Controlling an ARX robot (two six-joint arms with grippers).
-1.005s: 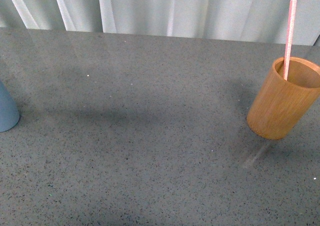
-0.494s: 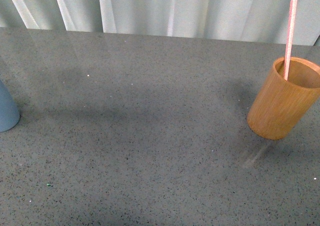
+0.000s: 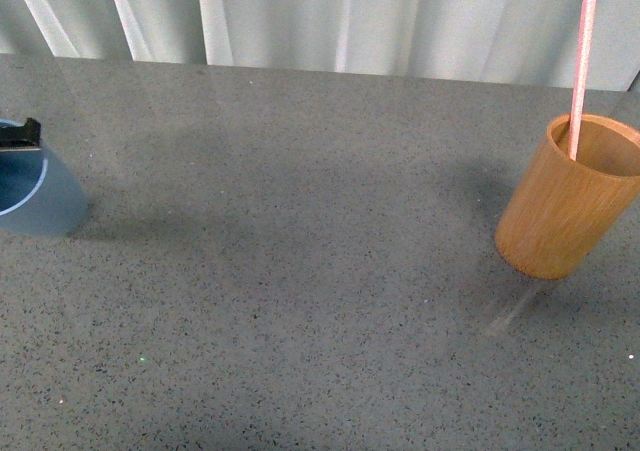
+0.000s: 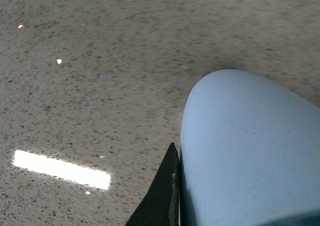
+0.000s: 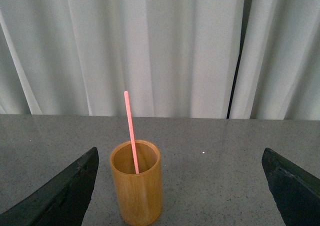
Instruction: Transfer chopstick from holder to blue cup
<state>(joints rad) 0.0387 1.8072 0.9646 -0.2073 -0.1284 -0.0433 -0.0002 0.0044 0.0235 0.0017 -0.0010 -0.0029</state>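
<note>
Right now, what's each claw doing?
Left claw: closed on the blue cup.
Right claw: open, holding nothing.

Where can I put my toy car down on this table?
The bare middle of the grey speckled table is free, from the pale blue tapered cup at the left edge to the round bamboo holder at the right. The near strip in front of both is bare. Only those edges are taken; a thin pink chopstick sticks up from the holder.

Lab-like setup: curtain (image 3: pixel 300 16), speckled tabletop (image 3: pixel 300 271)
</note>
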